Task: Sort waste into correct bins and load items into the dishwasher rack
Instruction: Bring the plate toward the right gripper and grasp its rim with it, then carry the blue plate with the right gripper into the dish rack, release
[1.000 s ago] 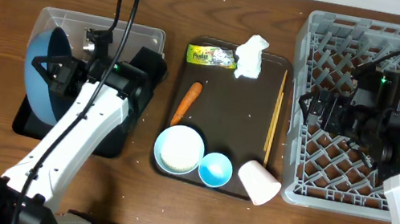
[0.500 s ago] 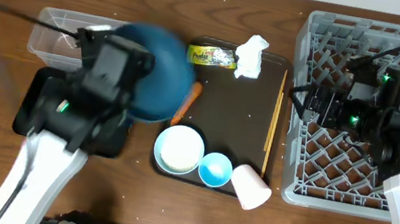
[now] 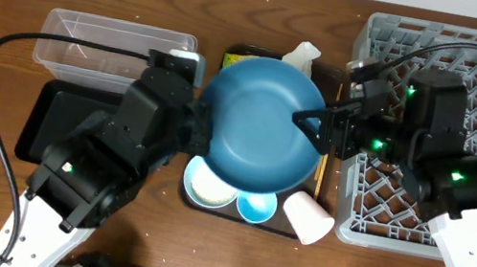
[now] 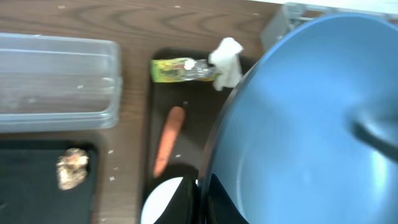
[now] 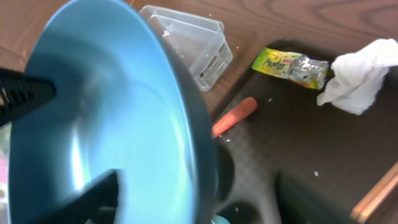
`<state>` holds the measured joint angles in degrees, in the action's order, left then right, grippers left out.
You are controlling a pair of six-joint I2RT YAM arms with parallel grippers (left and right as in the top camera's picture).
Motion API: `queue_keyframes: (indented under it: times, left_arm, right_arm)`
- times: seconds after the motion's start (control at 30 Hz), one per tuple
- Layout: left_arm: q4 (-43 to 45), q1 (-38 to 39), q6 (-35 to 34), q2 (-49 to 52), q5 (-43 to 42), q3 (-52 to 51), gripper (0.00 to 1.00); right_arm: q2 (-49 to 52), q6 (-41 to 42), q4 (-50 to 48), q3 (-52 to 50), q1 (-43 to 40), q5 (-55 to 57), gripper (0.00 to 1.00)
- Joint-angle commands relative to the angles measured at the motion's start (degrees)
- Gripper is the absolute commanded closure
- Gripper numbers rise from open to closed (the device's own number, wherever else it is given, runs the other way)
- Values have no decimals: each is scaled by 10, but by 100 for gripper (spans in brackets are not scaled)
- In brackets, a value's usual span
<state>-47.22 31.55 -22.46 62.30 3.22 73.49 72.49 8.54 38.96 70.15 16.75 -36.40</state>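
The large dark blue plate (image 3: pixel 260 123) is held aloft above the dark brown tray (image 4: pixel 196 130), between the clear tub (image 3: pixel 89 41) and the dishwasher rack (image 3: pixel 368 39). Its hollow face is turned upward, nearly square to the overhead camera. It is round, so no long axis applies.

The left pincer (image 3: pixel 200 132) is pinched on the plate's left rim. The right pincer (image 3: pixel 312 127) meets the right rim with one finger (image 4: pixel 373 130) laid over the hollow face. The pincer is still closing and does not grip yet.

From overhead the plate hides most of the tray. The white bowl (image 3: pixel 207 187), pale blue cup (image 3: pixel 255 206) and white-pink cup (image 3: pixel 309 220), which lies on its side, show at the plate's near edge.

The left wrist view shows what the plate hides from above:
- The carrot (image 4: pixel 169 140) lies lengthwise on the tray.
- The snack wrapper (image 4: pixel 177 70) touches the tissue (image 4: pixel 225 59).
- The brown lump (image 4: pixel 73 168) lies in the black tray (image 4: pixel 37 186).

The right wrist view adds the chopsticks (image 5: pixel 379 193) at the tray's right side
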Motion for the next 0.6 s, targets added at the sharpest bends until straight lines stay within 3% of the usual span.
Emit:
queue_keyframes:
  times: [0.0, 0.07, 0.1, 0.2, 0.23, 0.27, 0.3, 0.4, 0.53, 0.57]
  left_arm:
    - [15, 15, 2, -3, -13, 9, 94]
    - [27, 22, 2, -3, -13, 9, 94]
    - [37, 26, 2, -4, -13, 9, 94]
    - [63, 36, 2, -8, -13, 9, 91]
    - [70, 37, 2, -9, -13, 9, 73]
    - [73, 37, 2, -10, -13, 9, 43]
    - [74, 36, 2, -10, -11, 9, 26]
    - [65, 35, 13, -10, -11, 9, 1]
    - [50, 35, 21, -12, -11, 9, 2]
    - [48, 35, 21, -13, -11, 9, 2]
  right_arm:
    - [-2, -9, 8, 9, 14, 22, 67]
    - [-2, -9, 17, 9, 16, 56, 93]
    - [-2, -9, 20, 9, 16, 75, 99]
    - [-4, -9, 19, 9, 13, 94, 99]
    - [-7, -9, 17, 10, 10, 105, 99]
    - [-10, -8, 17, 10, 2, 144, 99]
    - [-13, -1, 18, 10, -5, 188, 99]
    - [-23, 52, 32, 10, -36, 368, 99]
    - [-26, 66, 40, 10, -88, 652, 99]
    - [-24, 64, 34, 10, -106, 768, 99]
